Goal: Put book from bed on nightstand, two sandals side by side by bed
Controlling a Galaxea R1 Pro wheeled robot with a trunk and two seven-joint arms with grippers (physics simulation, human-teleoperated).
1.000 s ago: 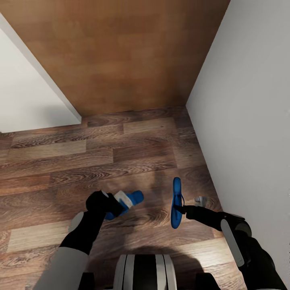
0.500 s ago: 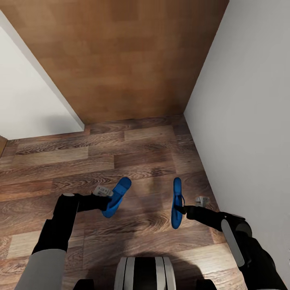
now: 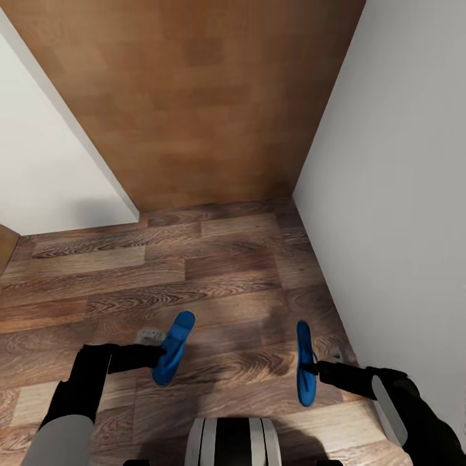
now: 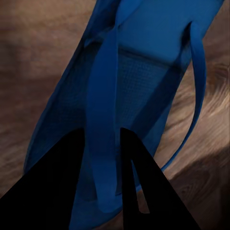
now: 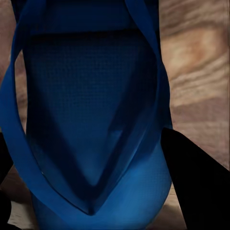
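Two sandals [image 3: 173, 347] [image 3: 305, 372] held lengthwise, pointing away.

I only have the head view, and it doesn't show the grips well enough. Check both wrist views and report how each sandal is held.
Observer: Left wrist view: the left jaws sit on either side of one strap of the left sandal, not across its sole.
Operator: Now the right one.
Observer: Right wrist view: the right jaws straddle the whole width of the right sandal, with one dark finger outside each edge.
Operator: Say which face of it is toward that camera.
Observer: The strap side. Its V-shaped straps meet near the jaws, with wood floor behind.
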